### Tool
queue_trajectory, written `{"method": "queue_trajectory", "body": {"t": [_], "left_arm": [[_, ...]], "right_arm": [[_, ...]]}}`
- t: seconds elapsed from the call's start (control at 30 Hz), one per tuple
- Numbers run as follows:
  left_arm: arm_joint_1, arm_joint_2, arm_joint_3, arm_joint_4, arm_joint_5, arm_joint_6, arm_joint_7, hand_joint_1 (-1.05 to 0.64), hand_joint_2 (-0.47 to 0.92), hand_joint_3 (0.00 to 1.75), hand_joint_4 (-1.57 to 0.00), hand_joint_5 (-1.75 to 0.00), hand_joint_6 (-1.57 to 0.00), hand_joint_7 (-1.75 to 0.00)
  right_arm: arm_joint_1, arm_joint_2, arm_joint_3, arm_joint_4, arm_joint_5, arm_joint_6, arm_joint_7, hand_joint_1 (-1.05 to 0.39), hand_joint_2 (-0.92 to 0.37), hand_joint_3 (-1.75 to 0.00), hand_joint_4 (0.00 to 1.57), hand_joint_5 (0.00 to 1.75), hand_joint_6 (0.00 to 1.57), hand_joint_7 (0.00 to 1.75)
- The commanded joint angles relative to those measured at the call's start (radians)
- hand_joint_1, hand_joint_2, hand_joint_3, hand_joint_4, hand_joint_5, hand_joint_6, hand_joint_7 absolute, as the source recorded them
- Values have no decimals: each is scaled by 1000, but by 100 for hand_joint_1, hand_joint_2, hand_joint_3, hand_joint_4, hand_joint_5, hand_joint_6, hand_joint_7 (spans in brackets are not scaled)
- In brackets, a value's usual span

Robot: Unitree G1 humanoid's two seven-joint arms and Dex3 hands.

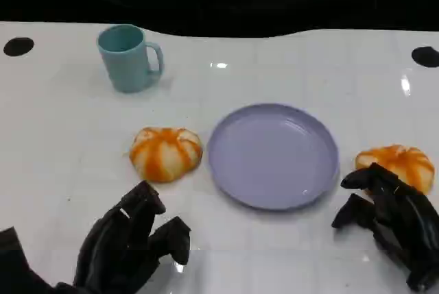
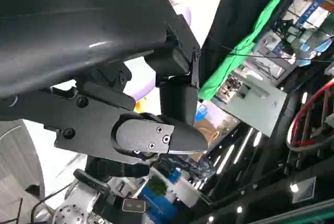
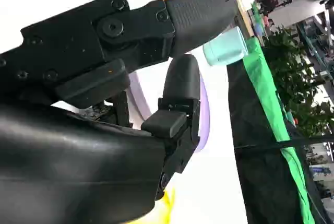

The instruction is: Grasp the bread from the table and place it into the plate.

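Left robot hand [image 1: 130, 242] empty, nearly closed | right robot hand [image 1: 391, 215] empty, spread | breads: two [image 1: 166, 153] [image 1: 398, 165] | plate [image 1: 273, 155]: one | mug [image 1: 129, 57]: one

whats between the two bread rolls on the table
The purple plate lies between the left bread roll and the right bread roll, seen in the head view; it holds nothing.

In the head view the right hand [image 1: 391, 222] covered the near edge of the right bread [image 1: 401, 162], and whether its fingers touched the bread could not be told. The right hand ran off the picture's right edge, the left hand off the bottom edge; the left hand [image 1: 127, 246] lost its wrist there. In the wrist views, fingers hid most of the plate [image 3: 203, 112], and the mug [image 3: 225, 48] was blurred.
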Motion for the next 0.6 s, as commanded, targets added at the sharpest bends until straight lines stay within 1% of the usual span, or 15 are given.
{"method": "queue_trajectory", "body": {"t": [0.03,0.2,0.4,0.6], "left_arm": [[-4,11,6,-10,5,-2,1,-59,92,16,-92,-175,-70,-175],[-8,13,9,-3,-1,-3,-11,-58,92,17,-91,-175,-69,-175],[-10,4,11,0,4,-16,-2,-58,92,17,-92,-175,-70,-175],[-10,2,10,7,25,-51,-3,-57,92,21,-89,-175,-67,-174]], "right_arm": [[7,-19,-2,15,-12,9,-8,-53,-92,-28,67,157,61,126],[8,-18,1,12,-15,9,-18,-54,-92,-27,68,157,62,127],[2,-18,-4,23,-7,7,-3,-53,-92,-28,69,157,63,127],[4,-21,5,20,-22,-3,-13,-54,-92,-29,68,157,62,128]]}}
